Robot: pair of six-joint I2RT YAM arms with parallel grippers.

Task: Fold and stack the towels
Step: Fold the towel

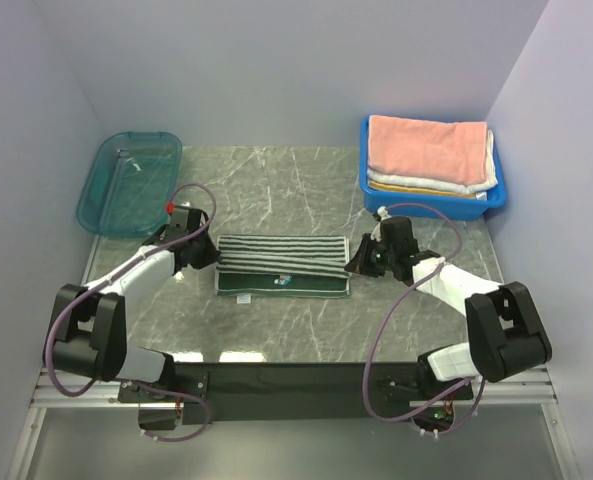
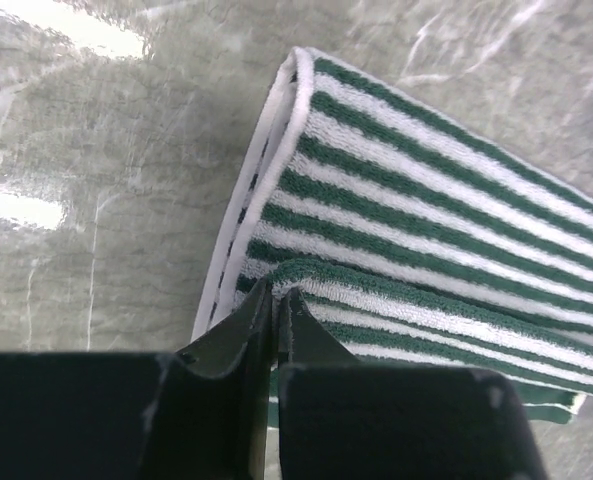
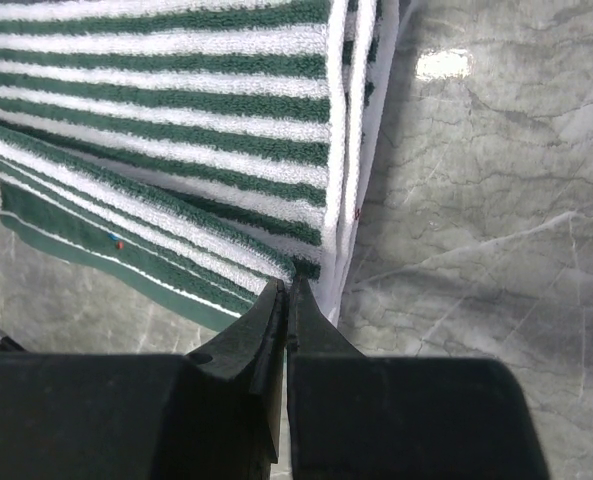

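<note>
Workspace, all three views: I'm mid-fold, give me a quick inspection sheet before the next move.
Surface: grey marbled table, glare patches, no spills seen.
Job's things: striped towel folded at centre, its near dark-green band uncovered; pink towel lies on pale folded towels in the blue bin, far right.
Clutter: teal tray at far left; nothing else seen.
Grippers: left claw and right claw each shut at one end of the striped towel, apparently pinching its top layer.
Cables: purple cable loops at both arms, none lying on the towel.
Surroundings: plain pale walls on three sides.
</note>
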